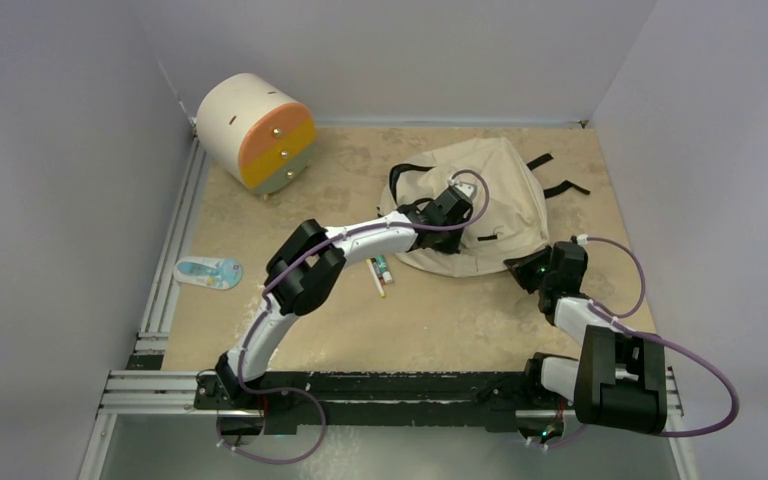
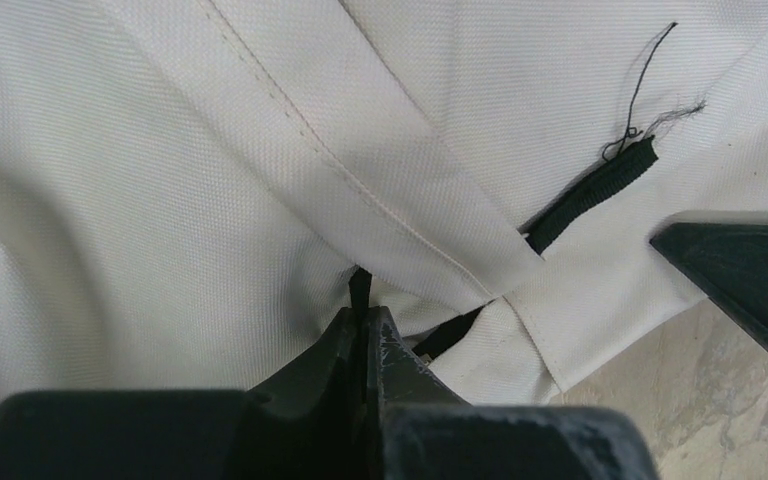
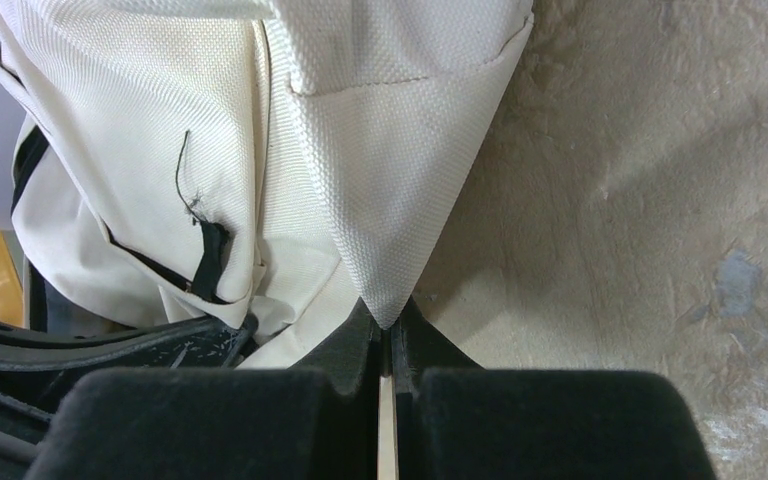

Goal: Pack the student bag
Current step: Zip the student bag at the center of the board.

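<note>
Left wrist view: the black fingers of the left gripper are pressed together on a thin black tab that emerges from a fold of the large cream woven-fabric student bag. A short black webbing loop with loose threads is seen tucked under a seam flap just beyond. In the right wrist view the right gripper is shown clamped on a pointed corner of the same cream fabric, above the mottled beige tabletop. From the top external view the student bag is seen lying crumpled at the far centre-right of the table, with its black straps trailing off its right side. A slim white pen is seen just beside the bag's near left edge, a pale blue oval object near the table's left edge, and a cream cylindrical drawer unit with an orange front at the far left corner.
</note>
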